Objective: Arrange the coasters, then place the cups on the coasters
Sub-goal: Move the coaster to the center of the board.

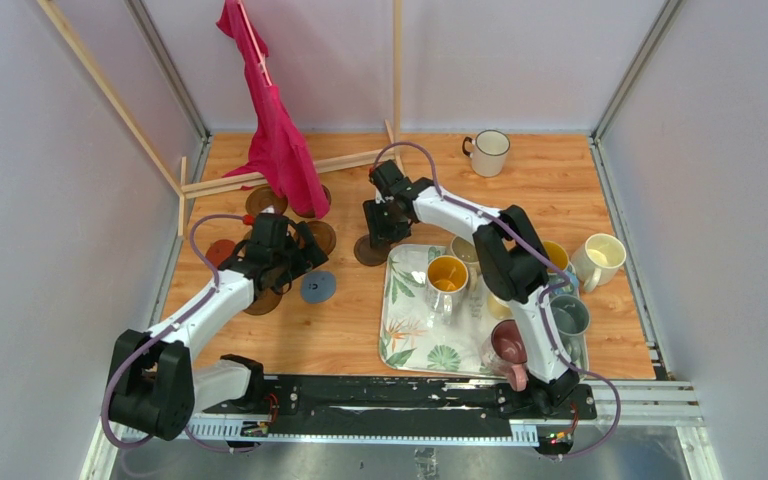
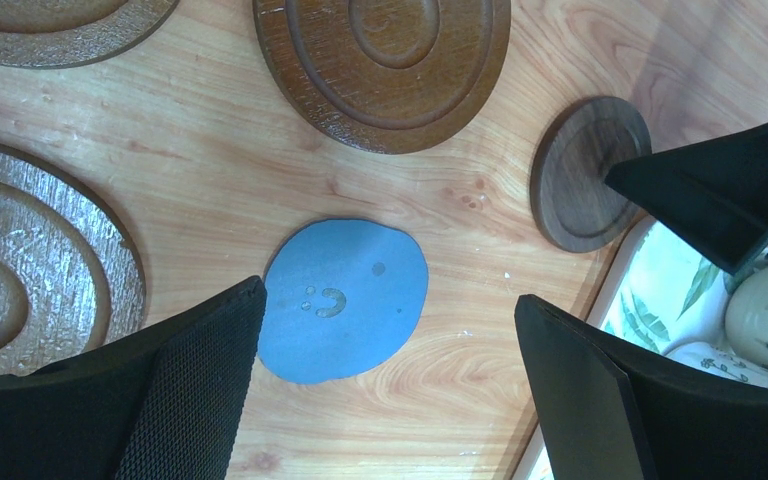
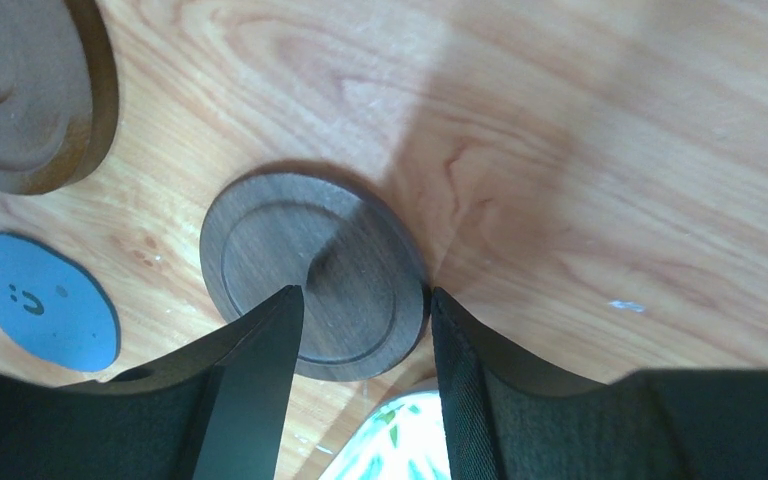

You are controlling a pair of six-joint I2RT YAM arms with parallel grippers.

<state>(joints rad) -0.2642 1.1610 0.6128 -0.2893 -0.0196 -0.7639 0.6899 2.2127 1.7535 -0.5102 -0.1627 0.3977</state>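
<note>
Right claw (image 3: 365,292) is low over the small dark brown coaster (image 3: 300,250). Jaws are about half open, with nothing held as far as I can see. One finger (image 3: 260,370) sits over the disc, the other at its rim.

The coaster lies flat on the counter (image 1: 560,180), just beside the far-left corner of the leaf-patterned tray (image 1: 405,300). Left claw (image 2: 390,295) hangs wide open and empty above the blue coaster (image 2: 345,298).

My read: the step is arranging coasters. The disc's thin, so pinching it looks hard. I'd press and slide it clear of the tray rim, well apart from its neighbours, so a mug fits.

Orientation: round, ringed face up, no long axis, so heading doesn't matter. Blue one's slightly oval.
</note>
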